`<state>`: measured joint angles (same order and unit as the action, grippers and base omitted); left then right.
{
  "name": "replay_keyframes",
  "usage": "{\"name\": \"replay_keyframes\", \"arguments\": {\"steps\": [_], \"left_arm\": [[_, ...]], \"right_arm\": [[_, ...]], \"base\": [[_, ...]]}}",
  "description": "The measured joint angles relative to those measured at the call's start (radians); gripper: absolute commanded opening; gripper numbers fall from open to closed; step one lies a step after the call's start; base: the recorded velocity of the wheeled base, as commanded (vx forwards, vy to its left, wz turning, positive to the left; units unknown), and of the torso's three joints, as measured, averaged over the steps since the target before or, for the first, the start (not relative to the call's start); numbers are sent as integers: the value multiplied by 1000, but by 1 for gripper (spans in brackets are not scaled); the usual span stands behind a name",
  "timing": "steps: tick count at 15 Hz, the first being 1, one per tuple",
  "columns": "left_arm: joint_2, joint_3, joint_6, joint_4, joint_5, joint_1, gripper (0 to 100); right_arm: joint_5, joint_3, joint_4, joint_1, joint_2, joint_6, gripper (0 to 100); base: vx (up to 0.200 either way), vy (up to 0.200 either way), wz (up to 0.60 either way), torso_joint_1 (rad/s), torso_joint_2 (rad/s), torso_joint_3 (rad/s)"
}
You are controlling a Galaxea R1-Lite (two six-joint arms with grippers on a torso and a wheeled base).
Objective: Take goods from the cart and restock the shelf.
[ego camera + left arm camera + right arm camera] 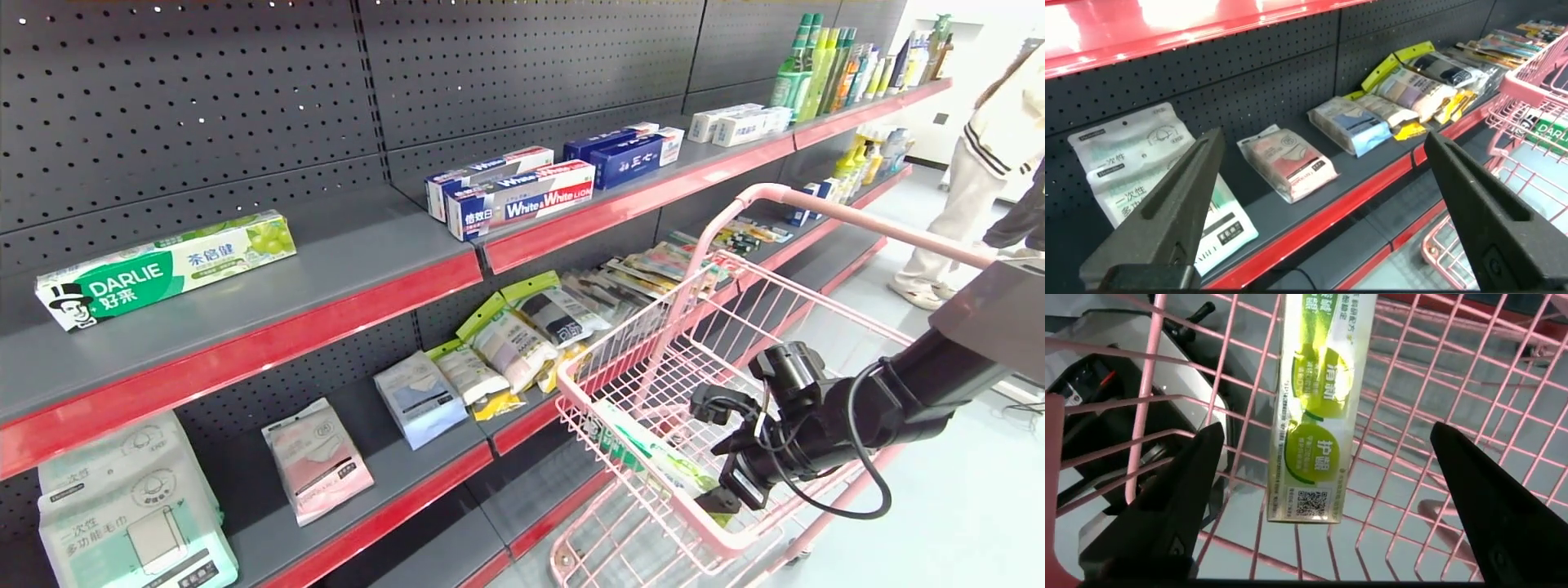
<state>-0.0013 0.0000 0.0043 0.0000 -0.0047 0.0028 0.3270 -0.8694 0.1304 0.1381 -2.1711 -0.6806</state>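
Right jaws spread over green-and-white toothpaste box [1315, 416] in cart [1140, 408].

Green toothpaste box [167, 268] on shelf [343, 273]: white Latin and Chinese lettering. Blue-and-red boxes [522, 200]: bold white lettering. Carton [1319, 400] in cart [565, 400]: Chinese characters, QR code [1310, 505].

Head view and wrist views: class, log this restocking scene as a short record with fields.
Cart: pink wire, parked by the lower shelf
In cart: green toothpaste box, lying flat
Right gripper: open, above that box
Left gripper: open, empty, facing packets on the lower shelf
Upper shelf: another green toothpaste carton at its left end
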Motion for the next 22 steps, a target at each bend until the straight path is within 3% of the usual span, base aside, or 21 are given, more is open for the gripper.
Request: {"name": "replay_keyframes", "arguments": {"steps": [10, 14, 19, 20, 22], "left_arm": [[0, 0, 0, 0, 0, 0, 100], [0, 0, 0, 0, 0, 0, 100], [0, 0, 0, 0, 0, 0, 100], [0, 0, 0, 0, 0, 0, 100], [0, 0, 0, 0, 0, 0, 100]], "right_arm": [[-3, -40, 9, -7, -34, 0, 100], [-35, -42, 116, 2, -82, 1, 100], [-41, -45, 122, 6, -111, 0, 100], [-41, -45, 122, 6, -113, -1, 0], [-40, -47, 122, 4, -113, 0, 0]], "base": [[0, 0, 0, -26, 67, 41], [0, 0, 0, 0, 0, 0], [0, 0, 0, 0, 0, 0], [0, 0, 0, 0, 0, 0], [0, 0, 0, 0, 0, 0]]}}
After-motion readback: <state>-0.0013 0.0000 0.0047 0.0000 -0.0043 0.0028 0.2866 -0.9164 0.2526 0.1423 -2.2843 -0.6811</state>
